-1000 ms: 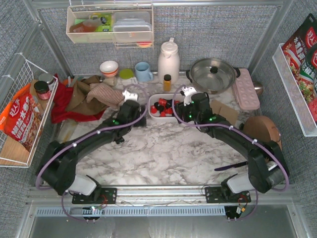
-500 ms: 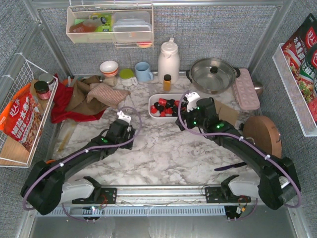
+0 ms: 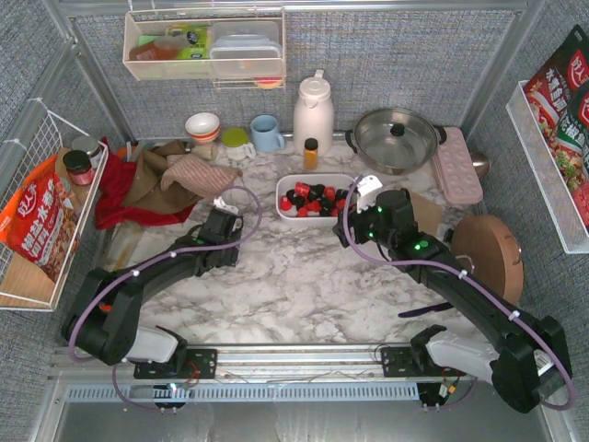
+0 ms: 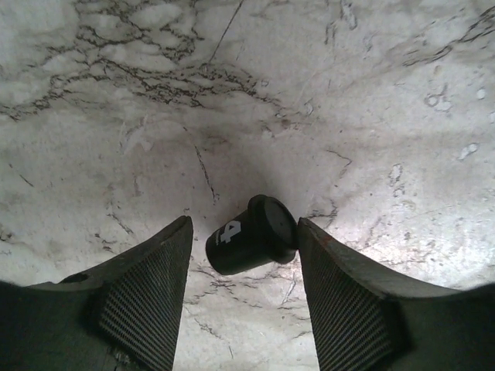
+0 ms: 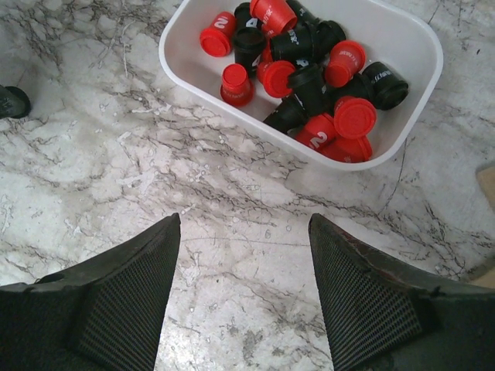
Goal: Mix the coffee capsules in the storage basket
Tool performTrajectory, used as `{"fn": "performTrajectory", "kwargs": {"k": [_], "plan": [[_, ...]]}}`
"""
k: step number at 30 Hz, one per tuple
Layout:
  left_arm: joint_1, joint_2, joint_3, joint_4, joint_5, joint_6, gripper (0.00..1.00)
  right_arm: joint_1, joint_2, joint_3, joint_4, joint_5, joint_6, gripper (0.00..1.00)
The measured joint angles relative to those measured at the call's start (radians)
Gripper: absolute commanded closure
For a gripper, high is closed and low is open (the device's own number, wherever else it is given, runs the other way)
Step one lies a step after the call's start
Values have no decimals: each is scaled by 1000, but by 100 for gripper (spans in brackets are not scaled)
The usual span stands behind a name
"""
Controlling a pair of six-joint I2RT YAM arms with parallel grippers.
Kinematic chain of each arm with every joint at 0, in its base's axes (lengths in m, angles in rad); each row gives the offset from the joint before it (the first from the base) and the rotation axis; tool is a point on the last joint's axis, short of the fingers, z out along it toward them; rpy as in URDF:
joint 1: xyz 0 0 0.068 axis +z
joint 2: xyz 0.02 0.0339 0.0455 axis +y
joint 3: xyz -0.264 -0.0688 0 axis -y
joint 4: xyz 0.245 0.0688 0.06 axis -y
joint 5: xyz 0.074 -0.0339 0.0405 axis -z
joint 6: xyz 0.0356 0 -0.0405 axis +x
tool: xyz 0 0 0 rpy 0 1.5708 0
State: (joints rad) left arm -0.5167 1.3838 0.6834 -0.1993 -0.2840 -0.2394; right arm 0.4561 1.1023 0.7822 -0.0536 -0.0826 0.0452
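The white storage basket stands at the back middle of the marble table, filled with red and black coffee capsules. In the right wrist view the basket and its capsules lie just ahead of my right gripper, which is open and empty over bare marble. My left gripper is open, low over the table, left of the basket. One black capsule lies on its side on the marble between its fingers, its rim against the right finger. From above, the left gripper and right gripper flank the basket.
Behind the basket stand a white thermos, a small bottle, a blue mug and a lidded pot. A pink moulded tray and a round wooden board are at right. Cloths lie at left.
Both grippers have drawn back from the basket: the left one away to the left and toward the near side, the right one to the right and nearer.
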Motion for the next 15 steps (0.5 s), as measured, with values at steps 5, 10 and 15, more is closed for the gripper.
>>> {"fn": "performTrajectory", "kwargs": {"k": [5,10,15], "plan": [[13,50,8,-20,33,-8,38,0,-15,-18,-6,0,-2,29],[25,100,30,-30,48,-24,42,0,-20,-18,-8,0,-2,29],[42,141,62,-35,50,-50,46,-3,-22,-27,-6,0,-3,29]]}}
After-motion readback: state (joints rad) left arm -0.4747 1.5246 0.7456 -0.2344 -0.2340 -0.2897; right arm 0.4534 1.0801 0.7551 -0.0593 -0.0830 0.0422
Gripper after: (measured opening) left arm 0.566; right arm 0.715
